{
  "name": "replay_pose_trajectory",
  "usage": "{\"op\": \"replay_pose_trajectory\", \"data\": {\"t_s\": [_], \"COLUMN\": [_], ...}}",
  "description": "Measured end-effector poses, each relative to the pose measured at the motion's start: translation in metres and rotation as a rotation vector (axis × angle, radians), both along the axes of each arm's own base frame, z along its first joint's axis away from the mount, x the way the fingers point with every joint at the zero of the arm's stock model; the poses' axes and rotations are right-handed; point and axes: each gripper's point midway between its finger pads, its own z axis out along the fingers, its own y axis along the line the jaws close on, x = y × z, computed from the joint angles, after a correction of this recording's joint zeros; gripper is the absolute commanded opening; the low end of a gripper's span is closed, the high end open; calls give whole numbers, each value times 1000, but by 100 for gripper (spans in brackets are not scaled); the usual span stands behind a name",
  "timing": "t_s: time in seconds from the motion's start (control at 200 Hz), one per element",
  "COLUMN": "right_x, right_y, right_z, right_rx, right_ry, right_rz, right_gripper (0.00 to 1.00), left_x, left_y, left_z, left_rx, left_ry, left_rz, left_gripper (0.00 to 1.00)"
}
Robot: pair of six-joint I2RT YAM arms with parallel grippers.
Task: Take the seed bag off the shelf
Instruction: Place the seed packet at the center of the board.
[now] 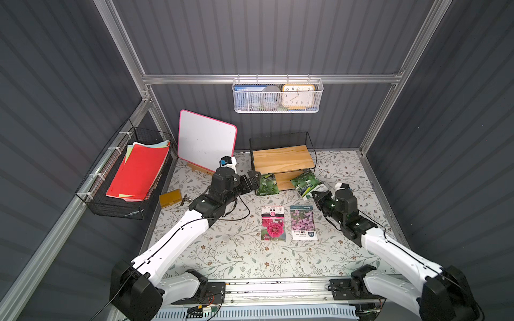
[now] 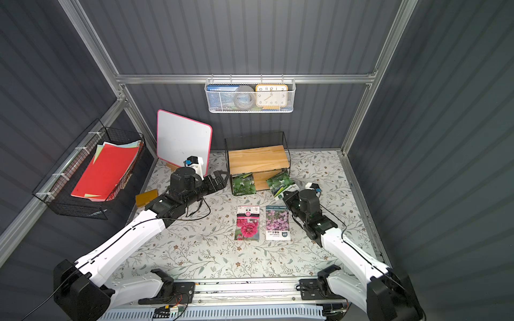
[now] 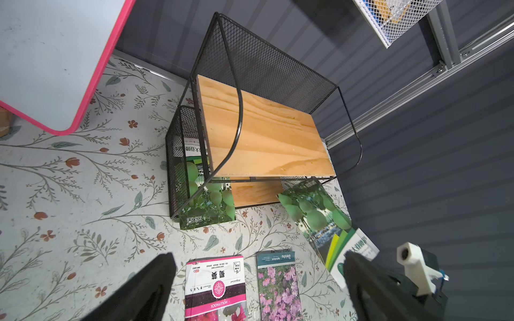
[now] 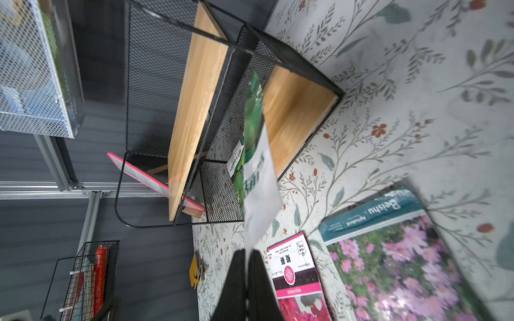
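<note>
In both top views the right gripper (image 1: 318,194) pinched the tilted seed bag (image 1: 305,182), whose far end was at the front corner of the shelf (image 1: 281,157) lower board. The left gripper (image 1: 254,178) gaped wide, empty, beside a second green bag (image 1: 267,184) on the lower tier. Two flower packets (image 1: 273,223) lay in front. A white mesh basket (image 1: 278,110) held a clock (image 1: 298,96); a black wire basket (image 1: 116,208) held red papers (image 1: 139,172). Left wrist: the second green bag (image 3: 207,207) sat behind the mesh side. Right wrist: fingers (image 4: 233,283) clamped the bag's white edge.

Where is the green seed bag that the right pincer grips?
In both top views the green seed bag is at the shelf's front right corner, by the lower board, its white end shut in the right pincer, behind the purple-flower packet.
</note>
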Motion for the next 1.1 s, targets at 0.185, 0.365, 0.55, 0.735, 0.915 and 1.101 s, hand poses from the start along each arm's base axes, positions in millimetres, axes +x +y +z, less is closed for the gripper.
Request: {"op": "replay_pose_trajectory", "data": {"t_s": [0.185, 0.365, 0.55, 0.735, 0.915, 1.101], "right_x": [-37, -67, -84, -92, -94, -92], "right_y": [-33, -68, -92, -110, -114, -110], "right_z": [-2, -18, -50, -92, -112, -108], "right_rx": [-38, -85, -115, -119, -89, -62], "right_ry": [-5, 16, 83, 178, 233, 215], "right_rz": [-90, -201, -285, -345, -355, -339], "right_gripper": [0, 0, 0, 0, 0, 0], "left_x": [0, -1, -1, -1, -1, -1], "left_y": [0, 1, 1, 1, 1, 1], "left_z": [1, 4, 4, 4, 4, 4], "left_rx": [2, -1, -1, -1, -1, -1], "left_ry": [-3, -10, -11, -11, -11, -11], "left_rz": [0, 0, 0, 0, 0, 0], "left_gripper": [100, 100, 100, 100, 100, 100]}}
